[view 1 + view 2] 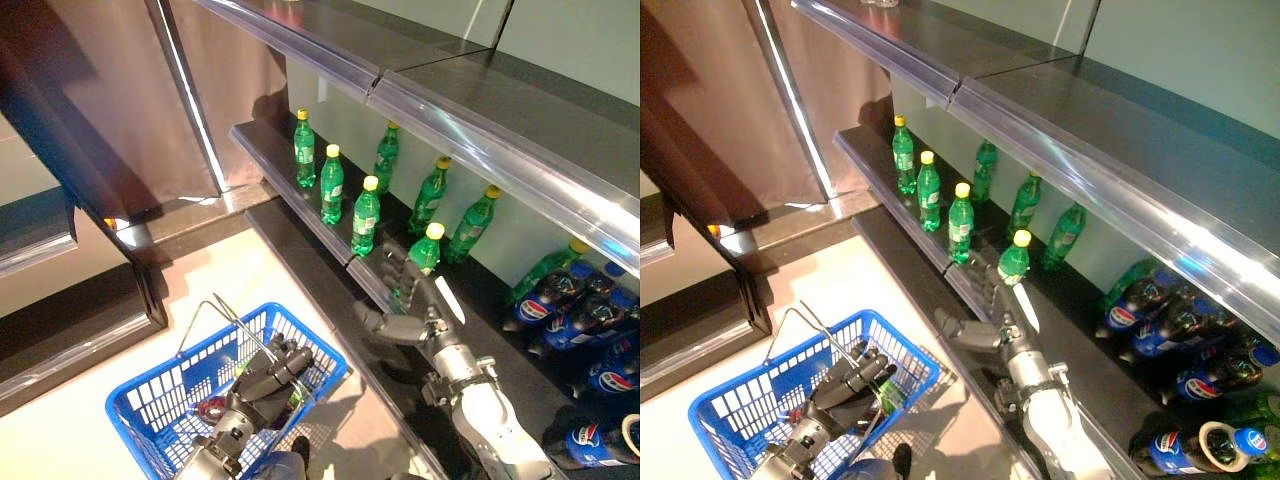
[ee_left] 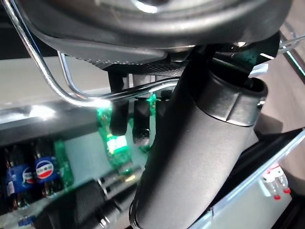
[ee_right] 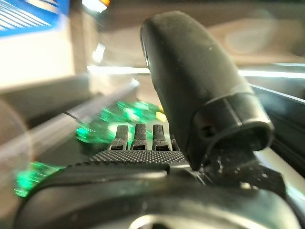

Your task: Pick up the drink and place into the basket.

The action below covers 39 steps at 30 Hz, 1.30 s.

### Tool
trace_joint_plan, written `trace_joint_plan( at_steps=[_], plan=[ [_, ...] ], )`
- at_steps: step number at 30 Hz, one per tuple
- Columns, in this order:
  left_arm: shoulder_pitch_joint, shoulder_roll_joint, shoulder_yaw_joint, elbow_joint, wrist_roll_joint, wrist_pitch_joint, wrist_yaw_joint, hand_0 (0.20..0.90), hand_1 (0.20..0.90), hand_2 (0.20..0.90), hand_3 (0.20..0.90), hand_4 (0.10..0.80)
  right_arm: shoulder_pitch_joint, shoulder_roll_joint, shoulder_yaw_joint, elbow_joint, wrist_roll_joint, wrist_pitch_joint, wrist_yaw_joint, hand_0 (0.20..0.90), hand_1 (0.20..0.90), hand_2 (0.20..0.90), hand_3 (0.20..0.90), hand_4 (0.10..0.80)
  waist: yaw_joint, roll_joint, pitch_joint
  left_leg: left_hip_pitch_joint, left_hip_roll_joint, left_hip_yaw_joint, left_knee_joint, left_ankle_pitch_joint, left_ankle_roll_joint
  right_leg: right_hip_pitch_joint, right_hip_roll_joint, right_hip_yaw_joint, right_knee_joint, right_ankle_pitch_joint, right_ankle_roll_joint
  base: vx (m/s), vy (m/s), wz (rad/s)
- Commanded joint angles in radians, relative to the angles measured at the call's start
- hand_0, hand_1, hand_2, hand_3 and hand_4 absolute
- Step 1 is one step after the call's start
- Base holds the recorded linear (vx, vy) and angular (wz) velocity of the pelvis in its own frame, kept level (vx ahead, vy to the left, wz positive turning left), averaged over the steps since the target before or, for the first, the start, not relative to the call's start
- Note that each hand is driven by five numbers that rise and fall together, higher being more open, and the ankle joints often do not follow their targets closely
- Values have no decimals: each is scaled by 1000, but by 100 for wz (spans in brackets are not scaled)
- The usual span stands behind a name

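Observation:
A green bottle with a yellow cap [image 1: 427, 250] stands at the front of the middle shelf. My right hand [image 1: 408, 295] is open, its fingers straight and reaching up against the bottle's lower part, thumb spread to the left. It is not closed round the bottle. The right wrist view shows its straight fingers [image 3: 138, 136] pointing at blurred green bottles. My left hand [image 1: 268, 372] is shut on the wire handles [image 1: 215, 315] of the blue basket [image 1: 140, 395], held low at the left. A dark drink with a red label [image 1: 210, 408] lies inside it.
More green bottles [image 1: 332, 185] stand in rows along the same shelf. Dark cola bottles with blue labels [image 1: 590, 320] lie at the right. An upper shelf [image 1: 450, 110] overhangs the bottles. A dark brown panel [image 1: 100, 100] stands at the left above the pale floor [image 1: 220, 270].

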Motion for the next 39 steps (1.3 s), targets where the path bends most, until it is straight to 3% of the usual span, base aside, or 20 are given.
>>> trace_joint_plan(
  at_steps=[1, 8, 11, 19, 21, 30, 39],
  plan=[
    [-130, -86, -32, -376, -18, -146, -154, 300, 300, 300, 200, 100, -20, -14, -60, -96, -50, -171, -94, 900, 900, 900, 900, 800, -22, 27, -124, 6, 109, -13, 139, -59, -73, -71, -36, 18, -32, 180, 40, 0, 0, 0],
    [-141, -80, -36, -373, -36, -151, -143, 300, 300, 300, 200, 100, -42, 10, -72, -134, -59, -345, -129, 900, 900, 900, 900, 800, -20, 38, -124, -5, 109, -13, 156, -62, -79, -72, -38, 12, -27, 177, 37, 0, 0, 0],
    [-136, -82, -39, -370, -38, -154, -151, 300, 300, 300, 200, 100, -41, 19, -74, -137, -84, -355, -172, 900, 900, 900, 900, 800, -20, 40, -131, -6, 109, -10, 157, -63, -80, -71, -38, 12, -29, 175, 35, 0, 0, 0],
    [-133, -81, -55, -372, -38, -183, -142, 300, 300, 300, 200, 100, -19, 15, -93, -88, -160, -287, -376, 900, 900, 900, 900, 800, -32, 45, -131, -17, 112, 4, 161, -61, -81, -82, -36, 19, -29, 176, 34, 4, 3, -2],
    [-131, -72, -56, -373, -47, -190, -138, 300, 300, 300, 200, 100, -12, 10, -99, -69, -165, -233, -437, 900, 900, 900, 900, 800, -34, 47, -122, -24, 113, 5, 167, -58, -81, -87, -37, 20, -26, 179, 34, 0, 0, 0],
    [-127, -64, -89, -361, -39, -201, -148, 300, 300, 300, 200, 100, -37, 11, -56, 24, -109, -170, -431, 900, 900, 900, 900, 800, -21, 48, -99, -40, 104, -7, 188, -61, -79, -92, -50, 14, -23, 193, 44, 28, 1, 0],
    [-131, -55, -101, -352, -31, -175, -151, 300, 300, 300, 200, 100, -72, 26, -19, 73, -93, -177, -434, 900, 900, 900, 900, 800, 2, 40, -57, -67, 84, -33, 226, -69, -70, -108, -71, 12, -10, 216, 67, 55, -5, 4]
  ],
)
